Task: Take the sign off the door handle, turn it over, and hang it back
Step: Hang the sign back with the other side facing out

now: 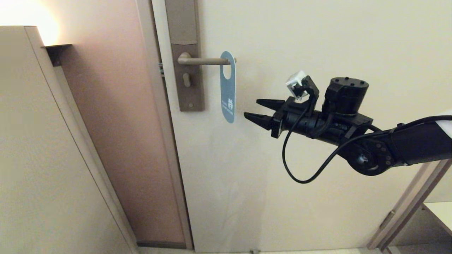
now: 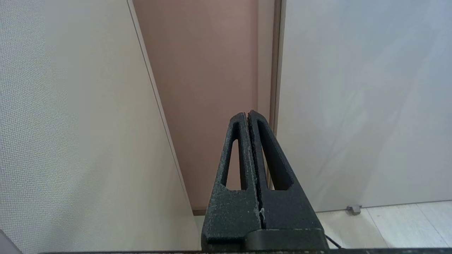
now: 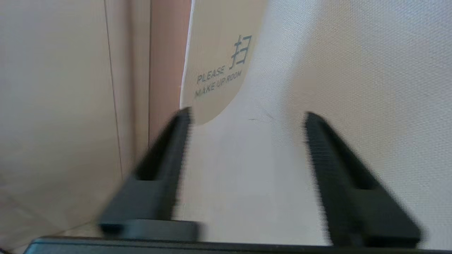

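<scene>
The door handle (image 1: 203,61) looks like brushed satin metal; the sign (image 1: 228,88) is smooth matt card; the left tool (image 2: 249,116) is grainy, rough black plastic.

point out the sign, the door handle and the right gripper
sign (image 1: 228,93), head view, blue face below the oval hole
door handle (image 1: 204,61), head view, middle of the lever bar
right gripper (image 1: 260,111), head view, midway between its open fingertips

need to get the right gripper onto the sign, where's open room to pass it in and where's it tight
Open room: the bare door face right of and below the sign, where the right gripper hangs open, just short of the sign's lower end. Tight: the door handle running through the sign's hole, and the backplate just left. The left gripper is shut, off by the wall.
</scene>
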You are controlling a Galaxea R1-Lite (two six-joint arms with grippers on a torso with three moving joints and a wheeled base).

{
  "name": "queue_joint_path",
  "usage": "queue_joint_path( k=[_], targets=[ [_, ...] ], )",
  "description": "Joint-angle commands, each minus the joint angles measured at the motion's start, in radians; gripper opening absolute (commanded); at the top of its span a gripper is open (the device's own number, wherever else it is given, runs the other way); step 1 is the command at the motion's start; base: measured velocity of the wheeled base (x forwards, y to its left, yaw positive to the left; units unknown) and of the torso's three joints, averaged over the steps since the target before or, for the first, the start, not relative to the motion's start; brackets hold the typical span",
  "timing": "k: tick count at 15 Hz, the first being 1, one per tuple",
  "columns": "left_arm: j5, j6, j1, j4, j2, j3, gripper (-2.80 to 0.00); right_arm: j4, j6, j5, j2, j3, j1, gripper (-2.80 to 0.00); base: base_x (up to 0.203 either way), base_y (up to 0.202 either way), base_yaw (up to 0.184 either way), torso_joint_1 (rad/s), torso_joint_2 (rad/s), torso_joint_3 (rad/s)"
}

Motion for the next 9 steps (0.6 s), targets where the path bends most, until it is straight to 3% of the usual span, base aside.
queue_joint_path(
  k=[1, 9],
  targets=[
    [-0.001, 0.001, 0.0, 0.0, 0.001, 0.0, -2.8, -0.006, -0.003, 0.001, 0.01, -0.01, -0.001, -2.8, 0.0, 0.0, 0.0, 0.0, 0.0, 0.0],
    [-0.001, 0.001, 0.0, 0.0, 0.001, 0.0, -2.8, -0.039, -0.022, -0.011, 0.118, -0.164, 0.011, -2.8, 0.0, 0.0, 0.0, 0.0, 0.0, 0.0]
  ],
)
